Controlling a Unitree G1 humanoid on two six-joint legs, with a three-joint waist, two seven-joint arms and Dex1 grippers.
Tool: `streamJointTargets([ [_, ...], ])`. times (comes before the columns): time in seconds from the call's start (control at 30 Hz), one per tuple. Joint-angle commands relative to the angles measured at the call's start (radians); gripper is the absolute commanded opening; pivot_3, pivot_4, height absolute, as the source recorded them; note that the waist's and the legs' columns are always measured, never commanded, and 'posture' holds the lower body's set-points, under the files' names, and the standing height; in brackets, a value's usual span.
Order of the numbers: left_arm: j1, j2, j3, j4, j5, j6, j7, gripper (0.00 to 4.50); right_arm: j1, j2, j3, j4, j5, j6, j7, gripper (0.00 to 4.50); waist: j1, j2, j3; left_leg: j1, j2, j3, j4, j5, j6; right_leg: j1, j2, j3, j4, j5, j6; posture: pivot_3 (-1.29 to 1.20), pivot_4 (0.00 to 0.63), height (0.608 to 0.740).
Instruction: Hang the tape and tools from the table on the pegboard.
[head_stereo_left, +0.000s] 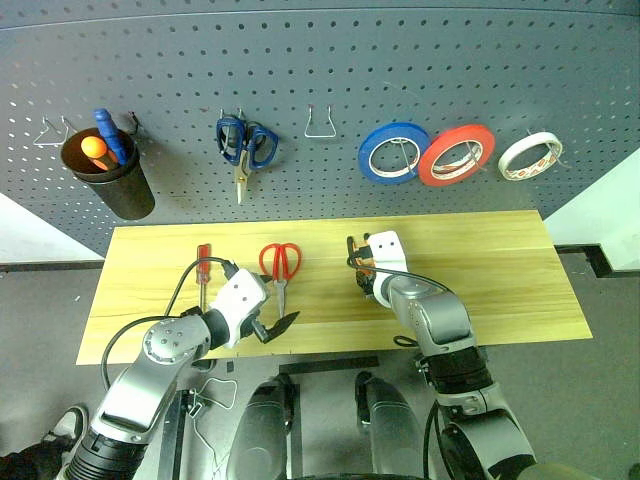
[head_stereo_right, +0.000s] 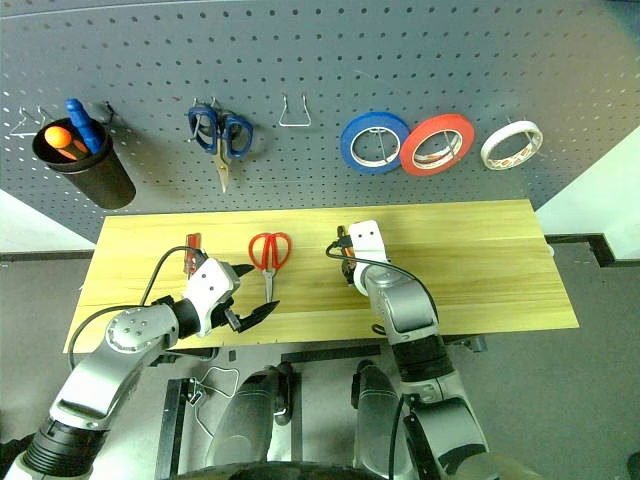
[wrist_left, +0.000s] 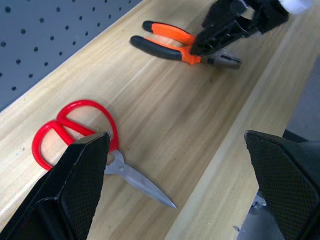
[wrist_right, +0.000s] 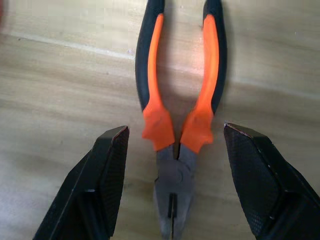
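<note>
Your right gripper (wrist_right: 172, 170) has its jaws released, standing on both sides of the pliers (wrist_right: 177, 125), which lie flat on the worktop (head_stereo_left: 500, 270) at the frame's centre. Lower it straight and close near the pivot; the left gripper (wrist_left: 175, 165) is released too, empty
</note>
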Motion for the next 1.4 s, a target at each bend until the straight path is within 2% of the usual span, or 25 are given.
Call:
streamJointTargets([
  [0.03, 0.01, -0.004, 0.004, -0.048, -0.009, -0.006, 0.005, 4.5, -0.033, 0.009, 0.008, 0.031, -0.015, -0.039, 0.01, 3.13, 0.0, 0.0, 0.0, -0.002, 0.0, 0.0, 0.0, 0.0, 0.0, -0.002, 0.0, 0.0, 0.0, 0.0, 0.0, 0.1, 0.337, 0.716],
  [0.13, 0.019, -0.008, -0.002, -0.057, -0.007, -0.003, 0.009, 4.5, -0.06, 0.011, 0.003, 0.06, -0.019, -0.053, 0.02, 3.73, 0.001, -0.001, 0.0, -0.003, -0.001, 0.0, 0.0, 0.0, 0.0, -0.005, 0.0, 0.0, 0.004, 0.001, 0.004, 0.1, 0.338, 0.716],
  [0.2, 0.02, -0.008, -0.002, -0.059, -0.007, -0.002, 0.01, 4.5, -0.069, 0.014, 0.0, 0.07, -0.023, -0.056, 0.02, 4.4, 0.001, -0.001, 0.002, -0.004, -0.001, 0.0, 0.0, 0.0, 0.0, -0.008, 0.0, 0.0, 0.007, 0.001, 0.004, 0.1, 0.338, 0.716],
  [0.23, 0.021, -0.008, -0.003, -0.059, -0.006, -0.001, 0.011, 4.5, -0.072, 0.016, -0.004, 0.074, -0.024, -0.057, 0.017, 4.46, 0.001, -0.001, 0.002, -0.004, -0.001, 0.0, 0.0, 0.0, 0.0, -0.008, 0.0, 0.0, 0.008, 0.001, 0.004, 0.1, 0.338, 0.716],
  [1.4, 0.107, -0.014, 0.013, -0.191, -0.025, 0.075, 0.079, 4.5, -0.087, 0.009, 0.021, 0.157, -0.062, -0.073, 0.088, 4.46, -0.003, -0.002, 0.037, -0.004, 0.0, 0.0, 0.0, 0.0, 0.0, -0.01, 0.0, 0.0, 0.009, -0.001, 0.001, 0.12, 0.37, 0.716],
])
